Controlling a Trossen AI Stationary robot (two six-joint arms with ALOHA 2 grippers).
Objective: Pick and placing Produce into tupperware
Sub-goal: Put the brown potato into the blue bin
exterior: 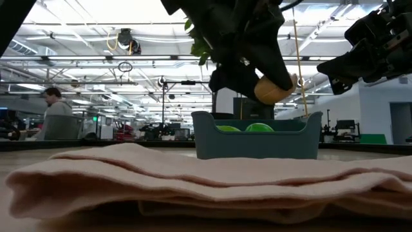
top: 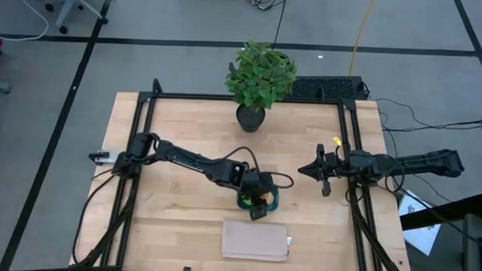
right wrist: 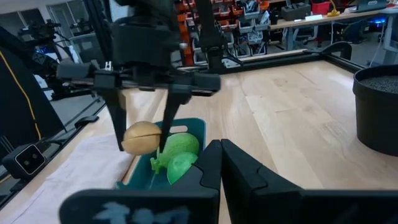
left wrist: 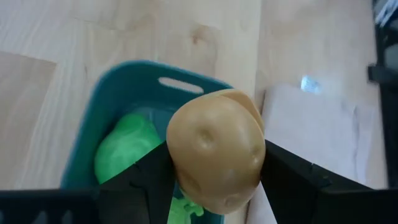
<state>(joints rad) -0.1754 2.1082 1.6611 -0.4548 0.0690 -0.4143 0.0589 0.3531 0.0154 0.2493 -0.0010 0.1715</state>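
Currently, landmark: teal tupperware (top: 269, 203), on the wooden table (top: 177, 117) between potted plant (top: 259, 80) and folded beige cloth (top: 255, 241), touching neither as far as the high view shows.
Left gripper (right wrist: 144, 140): directly above the tupperware's cloth-side edge, clenched on the tan egg-like piece (left wrist: 216, 152).
Tan piece: clear of the rim, hanging over the container in the low view, one finger (left wrist: 149, 180) on each side.
Green round ball (exterior: 259, 127): inside the tupperware, top just showing over the wall.
Yellow-green fruit (exterior: 226, 128): inside the tupperware, just beside the ball.
Right gripper (top: 311, 170): off to the tupperware's right, raised above the table, fingers closed together, holding nothing.
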